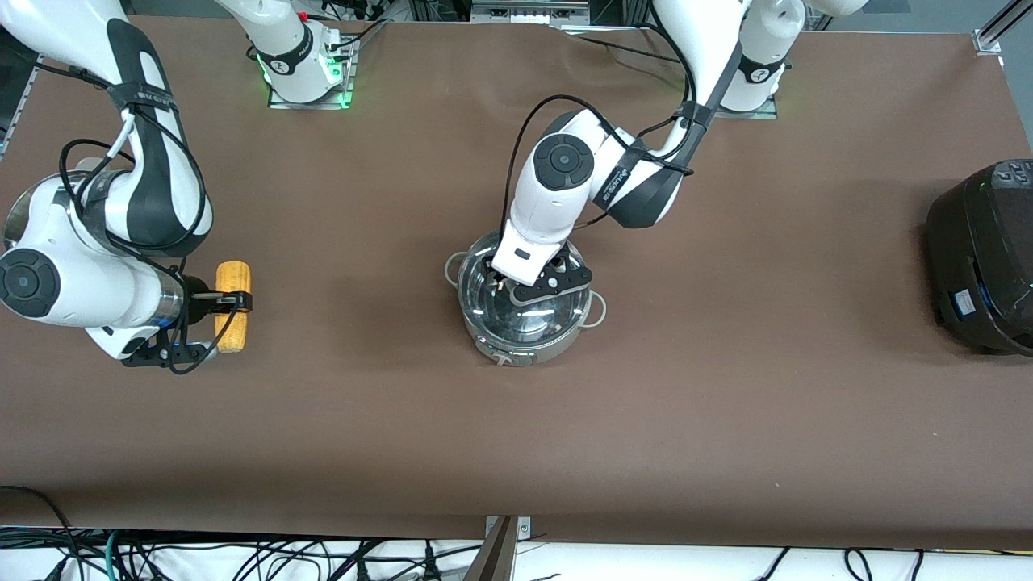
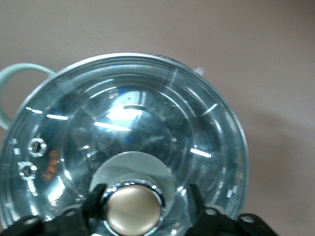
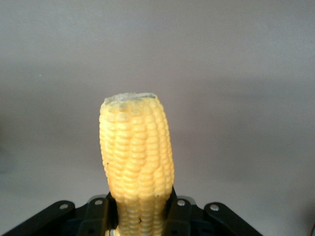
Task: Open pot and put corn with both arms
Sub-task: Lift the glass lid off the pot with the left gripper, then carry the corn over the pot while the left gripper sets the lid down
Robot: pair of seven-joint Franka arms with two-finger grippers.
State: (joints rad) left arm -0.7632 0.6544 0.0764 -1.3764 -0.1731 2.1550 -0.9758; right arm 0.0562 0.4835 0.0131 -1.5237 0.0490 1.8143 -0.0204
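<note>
The steel pot [image 1: 526, 345] stands mid-table with its glass lid [image 1: 484, 300] on. My left gripper [image 1: 520, 287] is down on the lid. In the left wrist view the left gripper [image 2: 143, 197] is open, its fingers [image 2: 93, 201] on either side of the lid's round knob [image 2: 132, 210]; one finger touches it and the other stands apart. The corn [image 1: 232, 311] lies toward the right arm's end of the table. My right gripper [image 1: 232, 302] is shut on the corn [image 3: 137, 157] across its middle, and the right gripper [image 3: 139, 209] presses both of its sides.
A large black cooker [image 1: 984, 258] stands at the left arm's end of the table. One of the pot's loop handles [image 2: 15, 78] shows beside the lid [image 2: 147, 108]. Bare brown table lies between the corn and the pot.
</note>
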